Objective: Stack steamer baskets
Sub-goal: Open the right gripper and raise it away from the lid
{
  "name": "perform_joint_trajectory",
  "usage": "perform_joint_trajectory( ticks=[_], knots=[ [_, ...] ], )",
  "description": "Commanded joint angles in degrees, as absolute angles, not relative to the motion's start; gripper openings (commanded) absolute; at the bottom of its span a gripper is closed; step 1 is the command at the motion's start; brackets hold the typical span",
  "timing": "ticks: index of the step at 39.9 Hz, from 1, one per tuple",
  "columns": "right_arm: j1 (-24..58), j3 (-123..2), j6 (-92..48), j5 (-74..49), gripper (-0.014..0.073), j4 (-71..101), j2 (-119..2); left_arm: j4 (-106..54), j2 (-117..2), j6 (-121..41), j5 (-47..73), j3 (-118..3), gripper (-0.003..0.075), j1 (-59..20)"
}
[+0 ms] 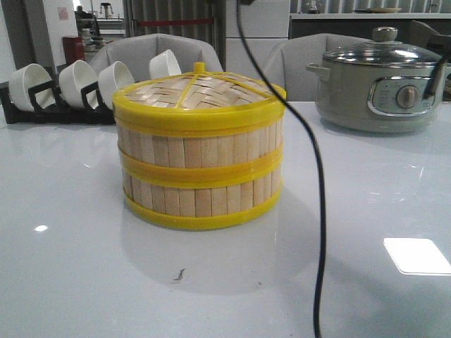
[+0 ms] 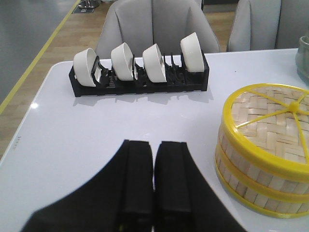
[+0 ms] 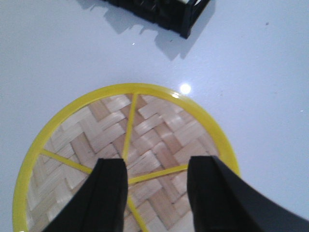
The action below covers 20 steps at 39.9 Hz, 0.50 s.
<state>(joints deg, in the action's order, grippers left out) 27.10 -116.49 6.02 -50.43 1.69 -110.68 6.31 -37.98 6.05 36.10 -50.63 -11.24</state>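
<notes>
Steamer baskets (image 1: 201, 176) stacked upright under lid (image 1: 199, 91), left hand (image 2: 154, 179) clenched, right hand (image 3: 157, 193) released above

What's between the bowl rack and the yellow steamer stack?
Only bare white table lies between the bowl rack and the steamer baskets, best seen in the left wrist view.

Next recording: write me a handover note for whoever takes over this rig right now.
Left end effector: shut, empty, over bare table beside the stack.
Right end effector: open, above the flat woven-bamboo lid with yellow rim, holding nothing.
Two round bamboo-slat steamer baskets with yellow rims sit stacked mid-table, lid on top.
Done: stacking appears complete.
Left: probably only pull both arms back clear of the stack.
</notes>
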Motion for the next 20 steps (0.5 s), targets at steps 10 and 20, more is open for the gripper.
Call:
perform_joint_trajectory(
  ticks=[10,20],
  knots=[
    [18.7,-105.3,5.3,-43.8,0.0402,0.8,-93.4,6.4,-38.2,6.0,31.3,-52.2,0.0085,-11.6],
    [10.9,-83.4,5.4,-33.9,0.0402,0.9,-78.6,6.4,-38.2,6.0,31.3,-52.2,0.0085,-11.6]
  ],
)
